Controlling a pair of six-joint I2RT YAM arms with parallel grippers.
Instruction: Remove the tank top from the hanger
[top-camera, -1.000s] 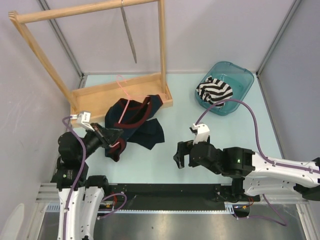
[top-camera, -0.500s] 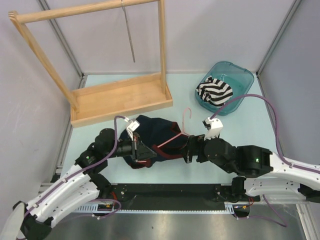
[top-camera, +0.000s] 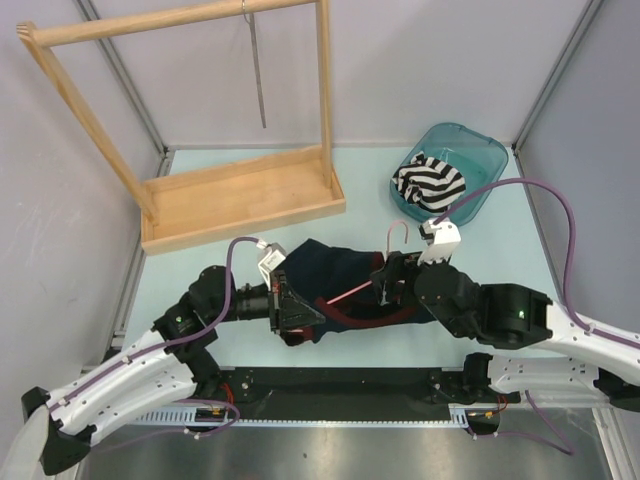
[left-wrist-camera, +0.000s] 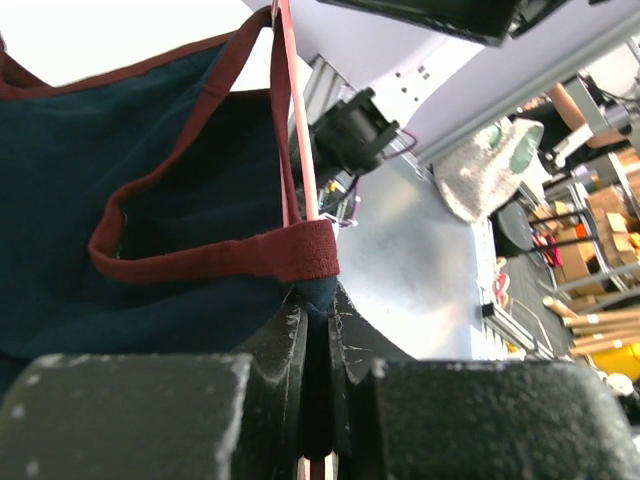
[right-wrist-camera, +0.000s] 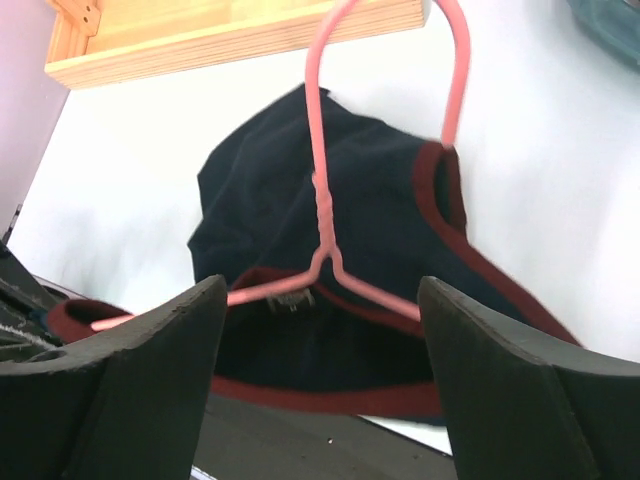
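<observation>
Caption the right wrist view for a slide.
Open right claw frames the pink wire hanger against the navy maroon-trimmed tank top.

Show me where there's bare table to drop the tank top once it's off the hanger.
Best patch: bare table between the rack base and the bin. A smaller one lies right of the tank top, nearer than the bin, though a cable arcs over it. Crowded: near centre, where left gripper, right gripper, tank top and hanger bunch together.

Left tool (left-wrist-camera: 318, 325): jaws pinched together on a maroon-edged fold of the tank top (left-wrist-camera: 150, 210); navy cloth spreads beyond the jaws; pink hanger (left-wrist-camera: 297, 110) rod runs alongside the maroon strap.
</observation>
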